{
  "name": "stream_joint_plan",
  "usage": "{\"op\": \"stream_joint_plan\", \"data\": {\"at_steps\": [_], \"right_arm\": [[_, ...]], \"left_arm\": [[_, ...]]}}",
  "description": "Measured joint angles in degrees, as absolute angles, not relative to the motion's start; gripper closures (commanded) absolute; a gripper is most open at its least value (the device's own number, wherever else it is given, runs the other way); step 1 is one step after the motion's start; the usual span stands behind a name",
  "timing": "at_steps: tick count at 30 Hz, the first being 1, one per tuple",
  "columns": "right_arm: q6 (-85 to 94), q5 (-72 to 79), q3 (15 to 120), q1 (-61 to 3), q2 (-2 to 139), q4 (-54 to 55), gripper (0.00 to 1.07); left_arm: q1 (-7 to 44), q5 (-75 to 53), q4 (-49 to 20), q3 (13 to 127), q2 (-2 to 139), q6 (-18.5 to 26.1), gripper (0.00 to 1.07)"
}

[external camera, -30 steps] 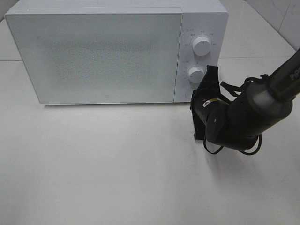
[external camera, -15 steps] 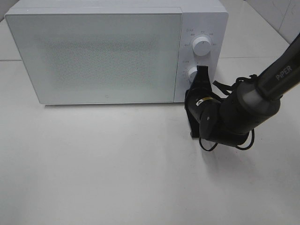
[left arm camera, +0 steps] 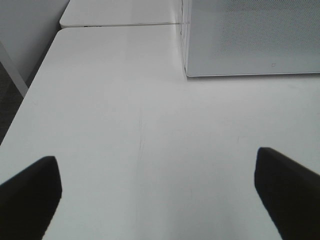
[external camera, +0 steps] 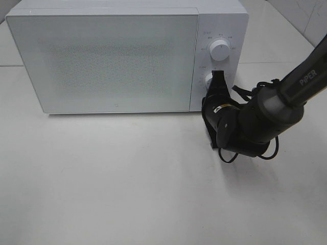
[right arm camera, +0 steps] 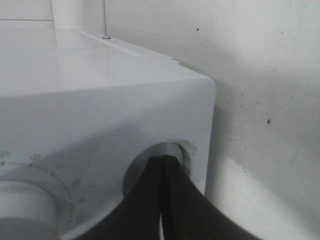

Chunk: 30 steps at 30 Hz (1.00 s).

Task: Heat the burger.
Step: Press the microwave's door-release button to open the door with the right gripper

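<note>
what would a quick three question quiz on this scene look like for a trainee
1. True or false: the microwave has its door shut.
2. The right gripper, jaws closed, has its tips at: A a door handle; B a round button on the control panel; C a plate.
3. Fill in: the left gripper hangs over the table with its jaws ____.
Key: 1 true; 2 B; 3 open.
</note>
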State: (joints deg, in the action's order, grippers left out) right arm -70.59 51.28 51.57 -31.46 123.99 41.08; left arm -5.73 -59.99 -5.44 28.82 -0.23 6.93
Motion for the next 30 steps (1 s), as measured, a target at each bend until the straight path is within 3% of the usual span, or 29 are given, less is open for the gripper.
{"op": "stream_joint_plan", "data": {"at_steps": [30], "right_arm": [[-69.21, 47.96, 54.26, -30.88, 124.96, 43.54, 1.07]], "left_arm": [[-5.73, -59.99, -5.44, 28.82, -0.23, 6.93, 0.06]]}}
